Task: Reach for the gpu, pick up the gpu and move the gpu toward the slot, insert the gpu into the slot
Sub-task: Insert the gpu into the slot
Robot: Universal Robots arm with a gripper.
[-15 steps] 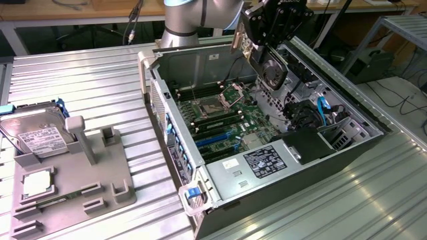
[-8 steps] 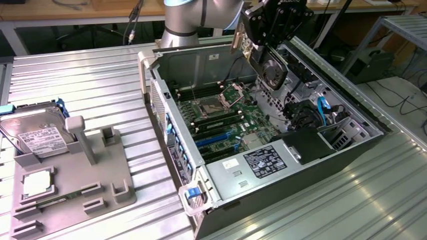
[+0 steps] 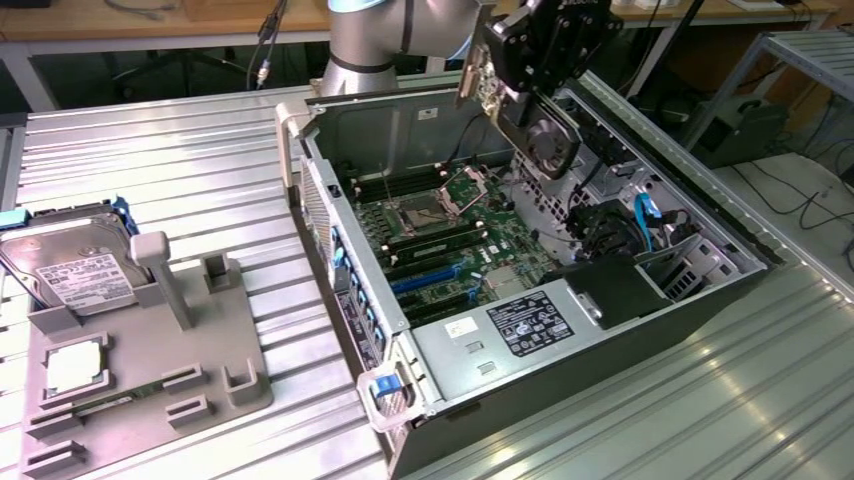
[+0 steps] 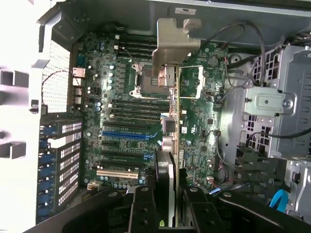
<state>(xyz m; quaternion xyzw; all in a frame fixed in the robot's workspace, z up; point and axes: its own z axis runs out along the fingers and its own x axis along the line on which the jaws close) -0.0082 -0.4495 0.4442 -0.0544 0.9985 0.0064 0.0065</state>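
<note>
The robot arm's black two-fingered hand (image 4: 170,208) is clamped on the gpu (image 3: 545,142), a thin dark rectangular circuit card with a round cooler on one face. It grips the card by its upper edge, apparently so the lower edge hangs free for seating. The card rides above the green motherboard (image 4: 209,116) inside the open grey steel computer case (image 3: 320,210), over the square processor socket and clear of the board. From the wrist view it is seen edge-on. Its long axis runs away from the fingers, with the silver metal bracket (image 4: 172,41) at the far end, pointing toward the case's end wall. The long narrow blue plastic slot (image 4: 127,136) lies just beside that line and runs crosswise to it, so the card does not look lined up with the connector yet. On the ribbed metal tabletop (image 3: 174,170), a grey moulded holder (image 3: 187,330) keeps a silver boxy hard drive (image 3: 74,270) parked well apart from the case.
</note>
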